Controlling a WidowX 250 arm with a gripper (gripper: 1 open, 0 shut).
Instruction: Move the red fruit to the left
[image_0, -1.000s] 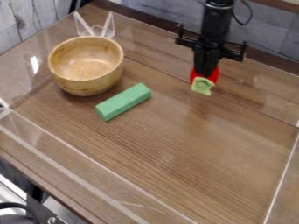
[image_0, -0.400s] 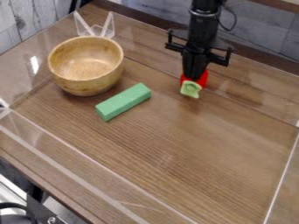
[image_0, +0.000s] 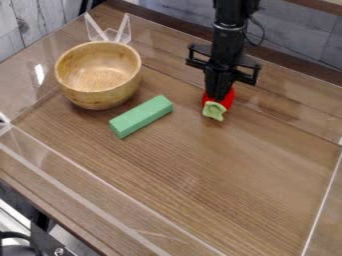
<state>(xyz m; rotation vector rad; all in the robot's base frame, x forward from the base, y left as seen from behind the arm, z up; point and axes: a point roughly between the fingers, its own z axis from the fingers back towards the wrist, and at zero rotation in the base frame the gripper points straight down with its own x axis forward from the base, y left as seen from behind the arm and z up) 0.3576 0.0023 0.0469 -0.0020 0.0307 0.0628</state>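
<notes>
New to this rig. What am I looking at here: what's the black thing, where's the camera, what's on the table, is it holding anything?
There is one view, a camera placed above and in front of the table, looking down at an angle. The black vertical thing is the end of a robot arm, and at its bottom is the gripper, pointing straight down. Its jaws are shut on the red fruit, a small toy strawberry with a pale green cap. The fruit is at or just above the tabletop; contact cannot be told from this angle. On the wooden table there are also a wooden bowl at the back left and a flat green block lying between the bowl and the fruit. Clear plastic walls edge the table.
</notes>
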